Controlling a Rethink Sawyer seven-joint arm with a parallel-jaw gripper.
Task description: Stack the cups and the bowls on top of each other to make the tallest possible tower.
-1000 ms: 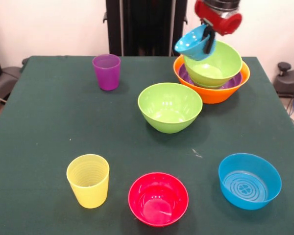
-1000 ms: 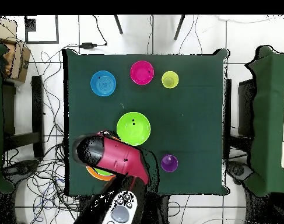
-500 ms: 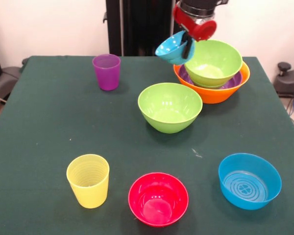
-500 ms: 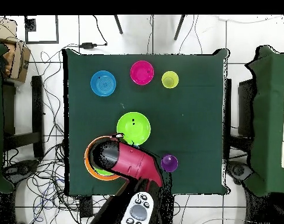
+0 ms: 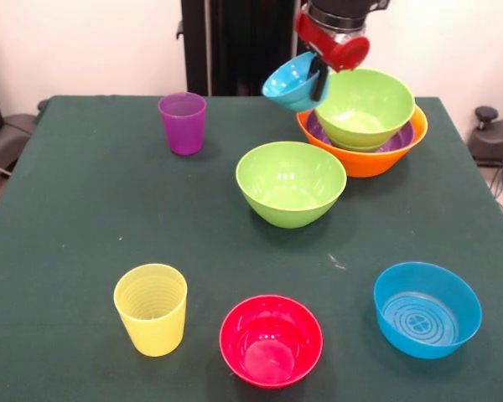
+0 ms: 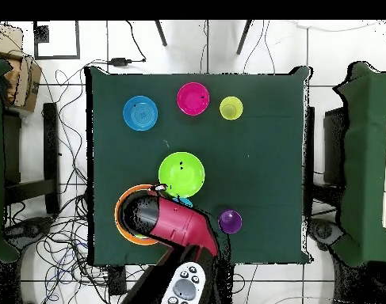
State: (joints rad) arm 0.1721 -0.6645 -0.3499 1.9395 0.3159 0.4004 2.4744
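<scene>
While the gripper (image 5: 317, 77) pinches the rim of a small blue bowl (image 5: 290, 82), that bowl hangs tilted in the air, just left of the tower (image 5: 365, 126) at the worktop's (image 5: 84, 218) far right. The tower is an orange bowl (image 5: 369, 159) holding a purple one and a lime green bowl (image 5: 365, 107). The held bowl looks light, stiff and glossy, likely slippery, so the rim seems the best place to grip
</scene>
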